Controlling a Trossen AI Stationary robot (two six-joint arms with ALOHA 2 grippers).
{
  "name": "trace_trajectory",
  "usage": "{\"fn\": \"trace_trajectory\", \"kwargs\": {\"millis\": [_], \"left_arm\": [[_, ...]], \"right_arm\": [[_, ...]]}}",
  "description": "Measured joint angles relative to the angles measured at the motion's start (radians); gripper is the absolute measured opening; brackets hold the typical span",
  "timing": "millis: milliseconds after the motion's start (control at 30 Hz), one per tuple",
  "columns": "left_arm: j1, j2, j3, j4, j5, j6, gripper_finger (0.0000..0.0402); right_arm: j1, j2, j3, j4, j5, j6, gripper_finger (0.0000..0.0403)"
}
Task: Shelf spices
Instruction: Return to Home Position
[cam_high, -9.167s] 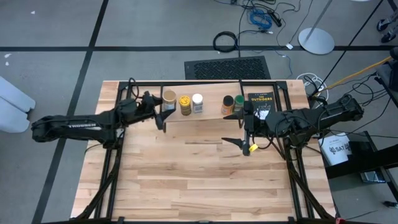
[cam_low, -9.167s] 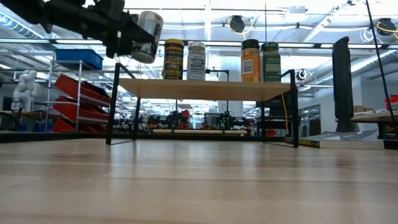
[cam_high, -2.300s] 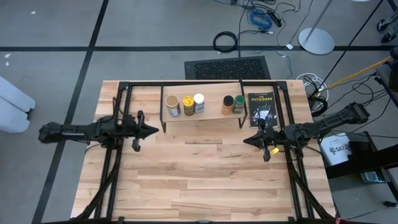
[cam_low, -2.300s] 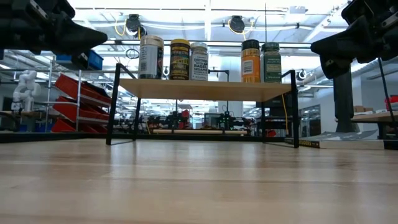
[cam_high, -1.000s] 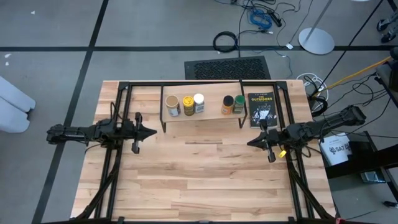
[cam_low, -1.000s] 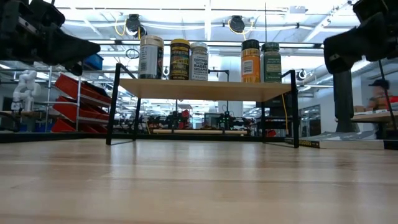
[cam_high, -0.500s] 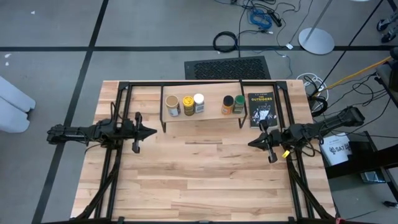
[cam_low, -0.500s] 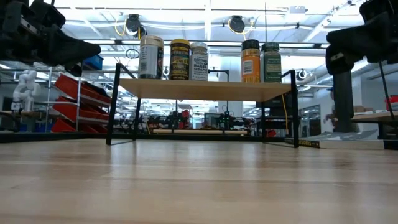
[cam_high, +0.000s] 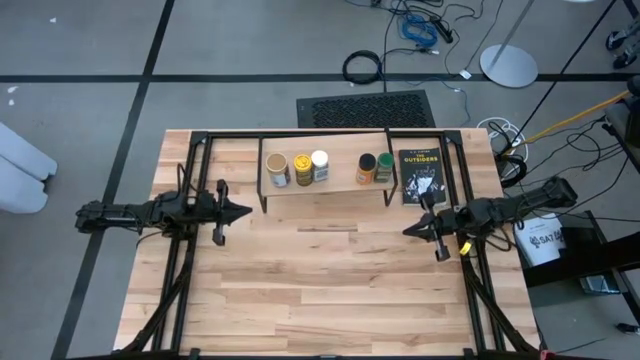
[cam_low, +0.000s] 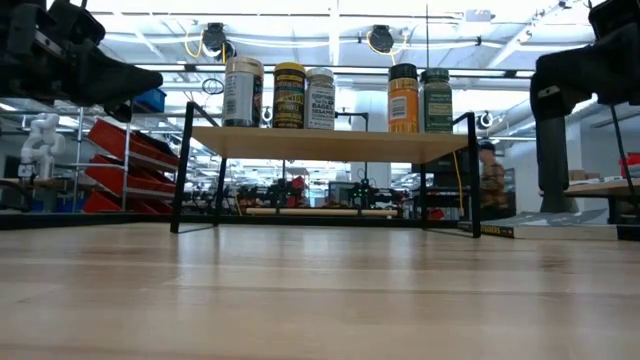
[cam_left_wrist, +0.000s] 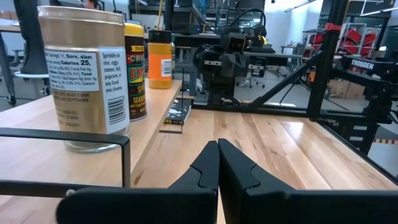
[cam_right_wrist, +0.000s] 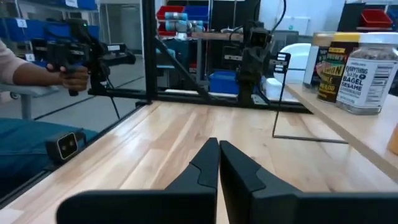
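A wide butcher-block table (cam_high: 330, 290) fills the high view, pale planks running side to side, with grey floor and loose cables around it. At twelve o'clock on it stands the shelf (cam_high: 342, 172), a narrow light-wood board on thin black metal legs, its long axis lying along the nine-to-three line.

And there they are: all five spices up on the board, every jar upright, long axis vertical, labels facing six o'clock. Three bunch toward the nine o'clock end. First the tan-lid jar (cam_high: 277, 167), a white printed label wrapped round it, then the yellow-lid jar (cam_high: 302, 165) just beside it, then the white-lid jar (cam_high: 319, 160). A stretch of bare wood follows. Then comes the dark-lid jar (cam_high: 367, 164), orange inside, close against the green-lid jar (cam_high: 384, 163) at the three o'clock end.

Just beside that end lies a black book (cam_high: 420, 175), flat on the table, yellow lettering on its cover.

Out wide now. The left gripper (cam_high: 245, 211) hovers at nine o'clock of the table, tips aimed toward three, fingers pressed together on nothing. The right gripper (cam_high: 407, 229) sits opposite at three o'clock, aimed toward nine, fingers together too, empty. Both are well apart from the shelf.

Beyond the table edge, in the right wrist view, a person's hand (cam_right_wrist: 76, 74) grips a dark device.
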Motion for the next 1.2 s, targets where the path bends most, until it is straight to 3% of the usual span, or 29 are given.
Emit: {"fn": "trace_trajectory", "kwargs": {"millis": [233, 667, 1200], "left_arm": [[0.005, 0.000, 0.000, 0.005, 0.009, -0.004, 0.0001], [0.005, 0.000, 0.000, 0.001, 0.013, -0.001, 0.0001], [0.005, 0.000, 0.000, 0.008, 0.006, -0.023, 0.0002]], "right_arm": [[0.000, -0.127, 0.000, -0.089, -0.024, -0.001, 0.0000], [-0.020, -0.126, 0.001, -0.029, -0.041, -0.104, 0.0000], [-0.198, -0.126, 0.000, -0.048, -0.165, -0.146, 0.0000]]}}
